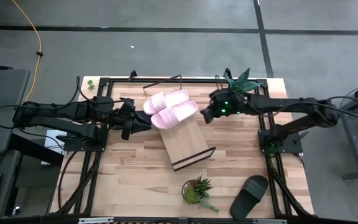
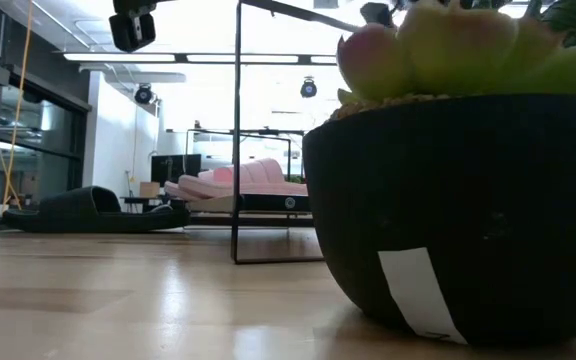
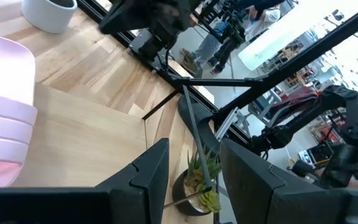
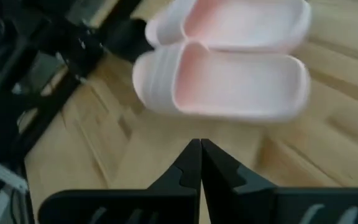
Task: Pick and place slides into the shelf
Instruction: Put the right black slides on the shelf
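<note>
Left hand [image 1: 143,122] open and empty, right hand [image 1: 205,115] closed, two pink slides [image 1: 171,109] on shelf [image 1: 188,146], one black slide [image 1: 248,195] on table.

1. Table [image 1: 135,174]: pale wood planks, smooth with a light sheen.
2. Shelf [image 1: 182,140]: light wood board, dark edging, thin black wire frame.
3. Pink slides [image 1: 174,116]: smooth, matt, foam-like.
4. Black slide [image 1: 248,195]: matt.
5. Pot [image 2: 468,220]: matt black.

Potted plants on a butcher-block table, in a workshop with a grey floor.
A small green succulent in a dark round pot [image 1: 196,190] stands near the table's [image 1: 135,180] front edge. A spiky-leaved plant [image 1: 241,81] sits at the far right corner, a tiny one [image 1: 90,83] at the far left. An orange cable [image 1: 35,37] trails across the floor.
</note>
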Motion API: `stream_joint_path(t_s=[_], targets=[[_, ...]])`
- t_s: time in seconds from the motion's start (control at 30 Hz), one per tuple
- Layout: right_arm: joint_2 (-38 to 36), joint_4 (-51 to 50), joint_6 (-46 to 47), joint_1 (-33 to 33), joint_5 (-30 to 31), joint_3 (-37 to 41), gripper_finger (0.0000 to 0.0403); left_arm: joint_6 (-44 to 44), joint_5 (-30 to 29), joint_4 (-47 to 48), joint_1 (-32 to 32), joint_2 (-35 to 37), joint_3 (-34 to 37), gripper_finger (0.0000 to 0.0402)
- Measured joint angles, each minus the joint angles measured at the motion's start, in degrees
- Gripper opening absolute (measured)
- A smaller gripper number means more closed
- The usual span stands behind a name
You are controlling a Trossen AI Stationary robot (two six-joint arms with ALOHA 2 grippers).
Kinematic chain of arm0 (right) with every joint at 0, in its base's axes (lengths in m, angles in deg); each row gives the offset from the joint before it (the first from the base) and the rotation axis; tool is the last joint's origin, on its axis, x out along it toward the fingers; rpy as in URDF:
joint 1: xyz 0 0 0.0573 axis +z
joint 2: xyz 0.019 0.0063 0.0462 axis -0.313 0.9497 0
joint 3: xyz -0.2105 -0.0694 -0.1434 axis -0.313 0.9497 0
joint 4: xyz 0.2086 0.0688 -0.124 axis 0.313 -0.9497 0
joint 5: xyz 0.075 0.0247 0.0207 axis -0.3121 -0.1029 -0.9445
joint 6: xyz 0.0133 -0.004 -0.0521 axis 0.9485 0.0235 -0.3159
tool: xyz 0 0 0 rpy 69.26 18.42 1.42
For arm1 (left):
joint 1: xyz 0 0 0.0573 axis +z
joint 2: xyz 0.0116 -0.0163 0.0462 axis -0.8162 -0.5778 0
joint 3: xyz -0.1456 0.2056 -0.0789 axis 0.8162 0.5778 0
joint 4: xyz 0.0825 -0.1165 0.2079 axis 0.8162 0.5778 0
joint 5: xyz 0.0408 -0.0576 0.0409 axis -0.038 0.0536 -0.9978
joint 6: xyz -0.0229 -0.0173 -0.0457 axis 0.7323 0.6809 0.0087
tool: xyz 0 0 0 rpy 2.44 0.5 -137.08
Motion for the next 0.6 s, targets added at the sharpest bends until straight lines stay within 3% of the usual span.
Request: stream_joint_path(t_s=[0.13, 0.3, 0.47, 0.6], targets=[[-5.31, -9.51, -0.01, 0.49, -2.03, 0.0, 0.0006, 0.02, 0.0, -0.03, 0.0, 0.0, 0.0, 0.0133], [-9.74, -16.81, 3.88, 3.92, -3.87, 0.0, 0.0048, 0.19, 0.0, -0.01, 0.0, 0.0, 0.0, 0.0133], [-10.94, -22.61, 10.77, 9.98, -5.67, 0.0, 0.0098, 0.46, -0.09, -0.02, 0.0, 0.0, 0.0, 0.0133], [-10.35, -27.04, 15.98, 15.76, -4.36, 0.0, 0.0113, 0.52, -0.22, -0.02, 0.0, 0.0, 0.0, 0.0133]])
